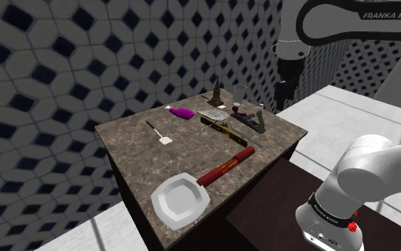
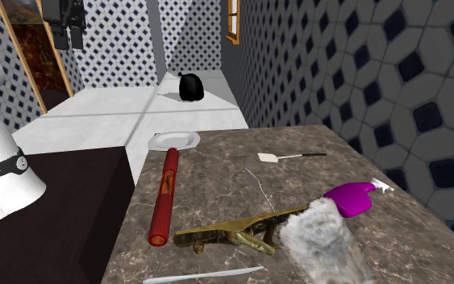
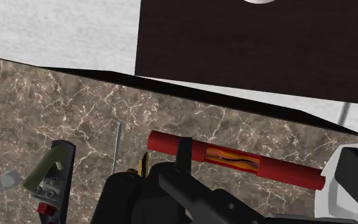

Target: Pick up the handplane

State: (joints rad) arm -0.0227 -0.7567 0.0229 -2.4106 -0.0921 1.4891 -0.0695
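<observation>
The handplane [image 1: 253, 123] is a dark tool with an olive handle and a red part, lying near the far right corner of the marble table [image 1: 138, 153] in the shoulder view. In the wrist view the handplane [image 3: 53, 179] lies on the marble beside the black hand. My black gripper [image 1: 284, 100] hangs high above the table's right edge, well clear of the handplane. In the second exterior view the gripper [image 2: 67, 39] is at the top left, its two fingers apart with nothing between them.
Close to the handplane lie a brass tool [image 1: 219, 127], a grey rag [image 1: 213, 114], a glass [image 1: 240, 92] and a brown figure [image 1: 214, 95]. A red cylinder [image 1: 226, 165], white plate [image 1: 181, 200], spatula [image 1: 160, 135] and purple spray bottle [image 1: 181, 112] share the table. The dark stand [image 1: 270, 207] borders it.
</observation>
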